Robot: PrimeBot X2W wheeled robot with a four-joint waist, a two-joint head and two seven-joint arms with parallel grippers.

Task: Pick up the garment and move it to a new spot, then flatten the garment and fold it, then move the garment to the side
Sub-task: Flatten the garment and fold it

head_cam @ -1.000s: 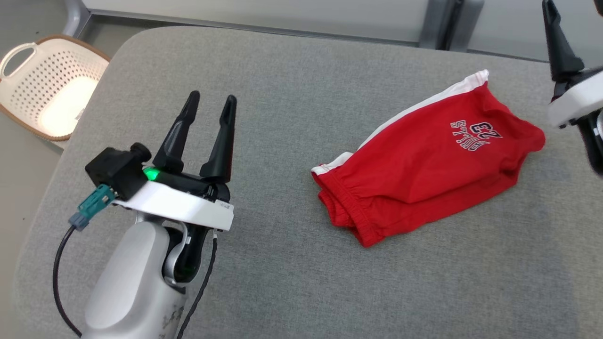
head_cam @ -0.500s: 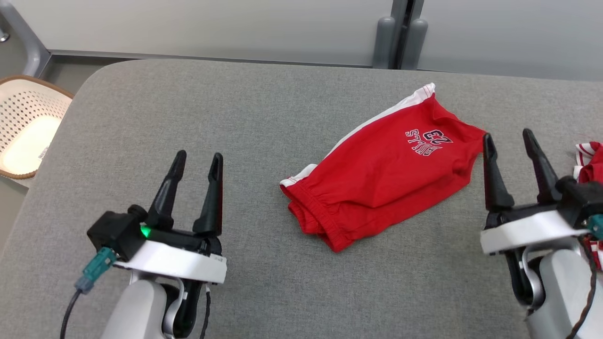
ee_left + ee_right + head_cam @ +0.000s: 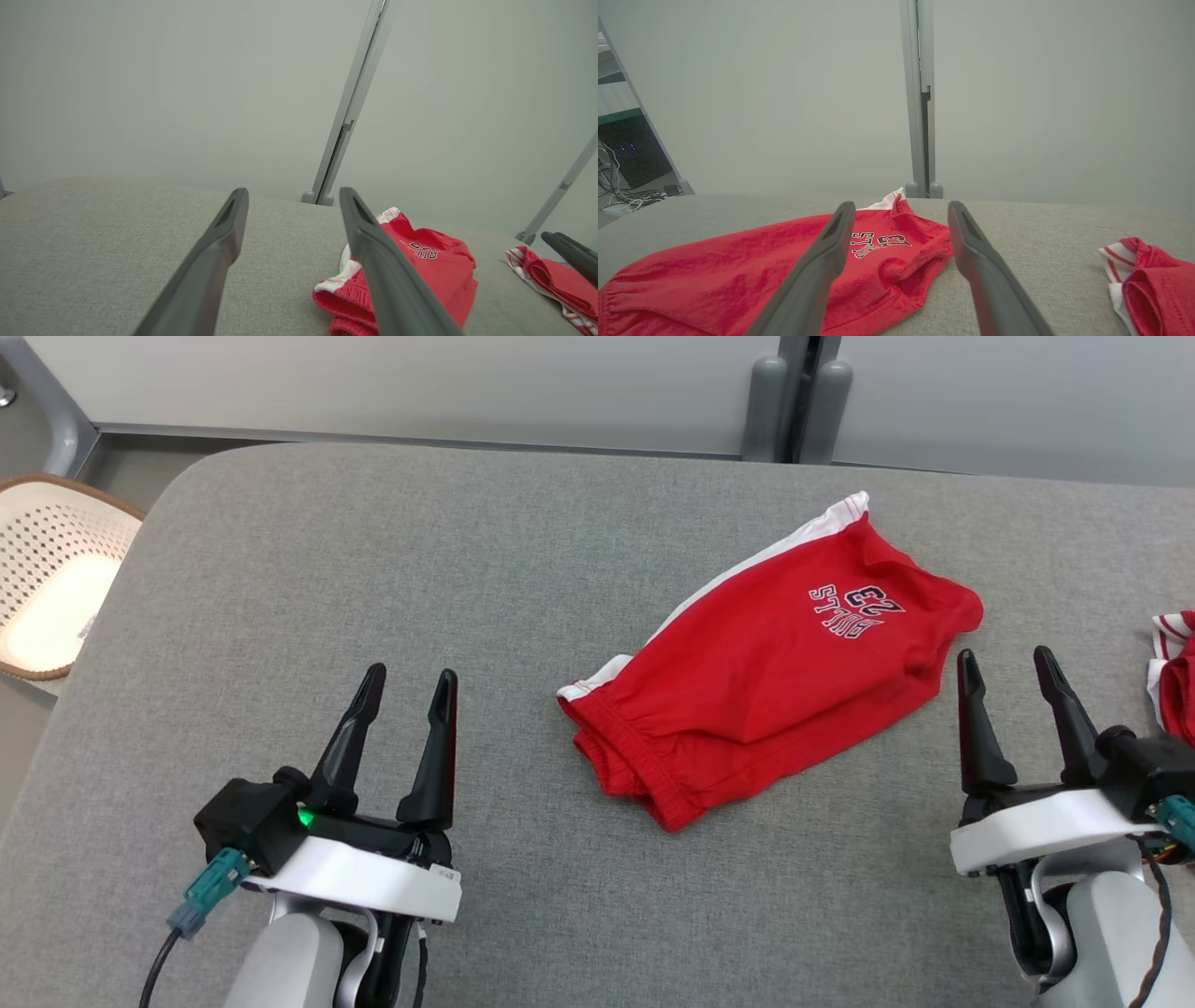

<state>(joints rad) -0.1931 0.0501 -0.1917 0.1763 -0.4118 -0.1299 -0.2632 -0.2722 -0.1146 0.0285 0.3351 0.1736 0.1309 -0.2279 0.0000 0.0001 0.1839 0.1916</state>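
The garment point(image 3: 766, 663) is a pair of red shorts with a white side stripe and a dark printed logo, folded in half and lying slantwise on the grey table point(image 3: 373, 569), right of centre. It also shows in the left wrist view as red shorts point(image 3: 420, 270) and in the right wrist view as red shorts point(image 3: 738, 275). My left gripper point(image 3: 411, 681) stands open over bare table to the garment's left, apart from it. My right gripper point(image 3: 1008, 663) stands open just right of the garment's leg end, with nothing between its fingers.
A second red and white cloth point(image 3: 1174, 663) lies at the table's right edge, also seen as cloth point(image 3: 1143, 280). A white perforated basket point(image 3: 47, 569) stands on the floor off the table's left side. Grey wall panels with a post point(image 3: 784, 397) close off the back.
The head camera has swung right and settled, bringing the right gripper into the picture. Both grippers have dropped a little lower in view. The garment lies as it was, and both grippers stay open.
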